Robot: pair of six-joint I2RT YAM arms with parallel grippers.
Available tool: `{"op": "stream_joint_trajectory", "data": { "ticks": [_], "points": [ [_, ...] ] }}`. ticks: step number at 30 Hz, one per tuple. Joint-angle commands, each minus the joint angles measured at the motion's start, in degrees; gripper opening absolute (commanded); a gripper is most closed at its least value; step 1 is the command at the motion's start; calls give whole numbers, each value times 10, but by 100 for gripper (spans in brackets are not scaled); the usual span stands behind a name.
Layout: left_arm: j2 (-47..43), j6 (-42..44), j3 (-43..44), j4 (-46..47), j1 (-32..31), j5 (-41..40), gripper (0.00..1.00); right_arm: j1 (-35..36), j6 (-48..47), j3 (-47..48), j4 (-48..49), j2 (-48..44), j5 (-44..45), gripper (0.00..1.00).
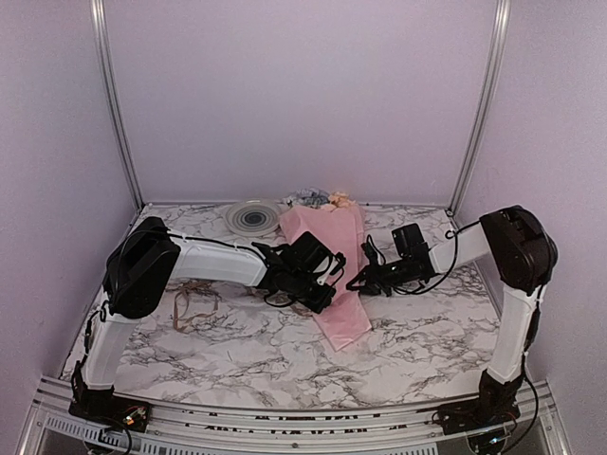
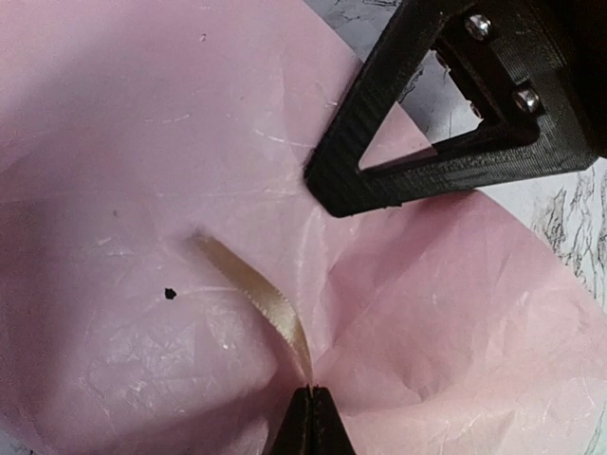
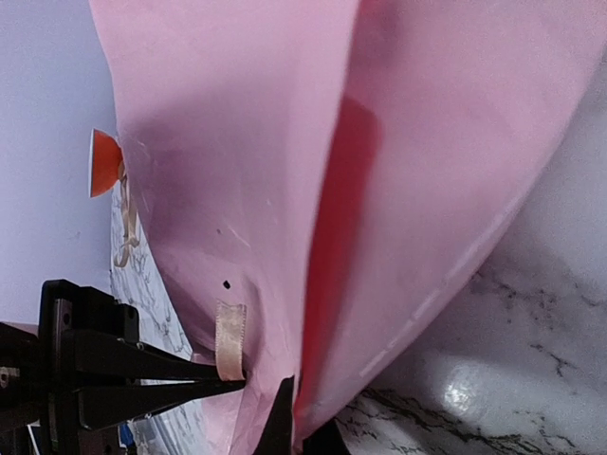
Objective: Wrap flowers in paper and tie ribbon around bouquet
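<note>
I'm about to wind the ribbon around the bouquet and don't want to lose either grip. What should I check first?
1. Left gripper shut on the ribbon: ok.
2. Right gripper pinching the paper edge: ok, as far as it shows.
3. Bouquet lying on the table, flowers at its far end: ok.
4. Ribbon around the bouquet: not ok; only a short end lies on the paper.
5. Ribbon slack free of snags: cannot tell.
6. Grippers apart: ok, close but not touching.
</note>
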Motion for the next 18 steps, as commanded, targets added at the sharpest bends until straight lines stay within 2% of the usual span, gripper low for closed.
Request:
{"op": "stream_joint_trajectory", "data": {
  "ticks": [1, 7, 11, 15, 18],
  "points": [
    [0, 13, -1, -22, 4, -12, 0, -1, 10, 4, 28, 5, -27, 0],
    [-87, 55, -45, 14, -3, -8, 0, -1, 20, 11, 17, -2, -13, 0],
    [-154, 119, -76, 20, -26, 33, 0, 0, 33, 19, 13, -11, -3, 0],
    [-196, 170, -90, -6, -71, 60, 0, 2, 42, 23, 9, -26, 9, 0],
    [-192, 184, -64, -51, -93, 83, 0, 7, 48, 26, 9, -34, 18, 0]
  ]
}}
